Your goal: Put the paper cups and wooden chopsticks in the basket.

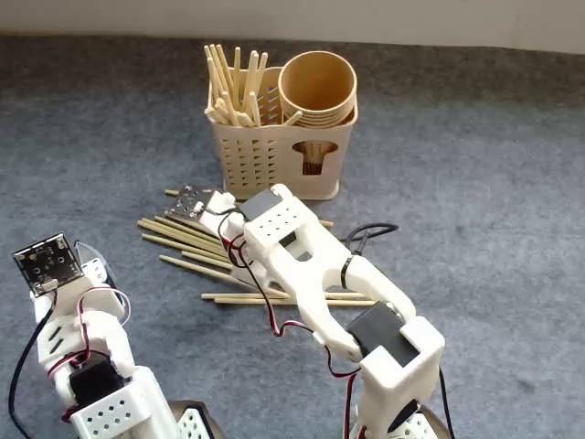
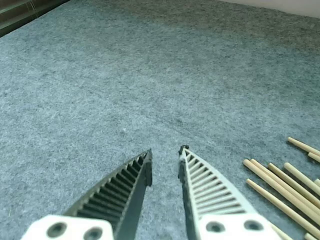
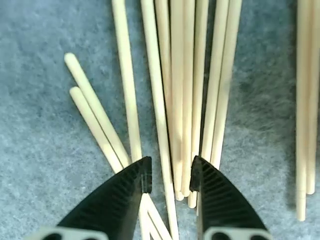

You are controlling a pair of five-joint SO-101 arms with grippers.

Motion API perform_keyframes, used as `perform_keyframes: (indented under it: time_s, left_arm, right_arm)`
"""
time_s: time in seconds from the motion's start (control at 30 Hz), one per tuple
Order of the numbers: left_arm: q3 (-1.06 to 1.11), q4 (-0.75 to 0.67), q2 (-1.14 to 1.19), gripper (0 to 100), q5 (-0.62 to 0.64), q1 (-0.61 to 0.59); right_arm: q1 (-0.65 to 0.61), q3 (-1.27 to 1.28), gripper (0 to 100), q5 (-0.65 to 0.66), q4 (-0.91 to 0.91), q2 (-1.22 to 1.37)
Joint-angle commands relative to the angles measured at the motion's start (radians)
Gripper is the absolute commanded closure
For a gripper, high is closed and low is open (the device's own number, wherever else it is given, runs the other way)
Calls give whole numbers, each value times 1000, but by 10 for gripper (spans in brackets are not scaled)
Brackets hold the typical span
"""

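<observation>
The desk (image 1: 512, 229) is covered with a grey-blue, felt-like cloth, and both arms rise from its near edge. The left arm (image 1: 82, 347) stands folded up at the near left. Its left pincer (image 2: 165, 152) is held well above the cloth, jaws parted a little with nothing between them. The right arm (image 1: 311, 274) stretches from the near middle toward the centre of the desk, over the loose chopsticks (image 1: 187, 240). These lie flat on the cloth in a rough fan, several side by side and a few crossing, some partly hidden under the arm. The right pincer (image 3: 170, 172) points down at them, jaws apart and straddling at least three sticks of the bundle. Whether the tips touch the wood cannot be told. Just beyond the sticks stands the basket (image 1: 274, 155), cream and perforated, upright on the cloth. A bunch of upright chopsticks (image 1: 233, 82) fills its left compartment and a stack of paper cups (image 1: 317, 87) sits in the right one, mouth up. Behind the basket the cloth runs on to the far edge, where a pale strip (image 1: 457, 18) crosses the view. It could be wall or floor.
</observation>
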Motion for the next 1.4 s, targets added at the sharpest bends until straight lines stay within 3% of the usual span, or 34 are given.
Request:
perform_keyframes:
  time_s: [0.0,0.2,0.4,0.73,0.97,1.27,1.37]
  left_arm:
    - [22,-3,-7,891,-12,-7]
    - [22,-3,-7,891,-12,-7]
    - [22,-3,-7,891,-12,-7]
    - [22,-3,-7,891,-12,-7]
    - [22,-3,-7,891,-12,-7]
    - [22,-3,-7,891,-12,-7]
    - [22,-3,-7,891,-12,-7]
  right_arm:
    - [-2,25,868,5,-59,-54]
    - [-1,124,877,8,-153,-56]
    - [-1,130,954,8,-151,-59]
    - [25,127,968,8,-61,-62]
    - [79,139,993,9,-58,-243]
    - [148,179,983,150,148,-355]
    - [163,179,922,150,228,-360]
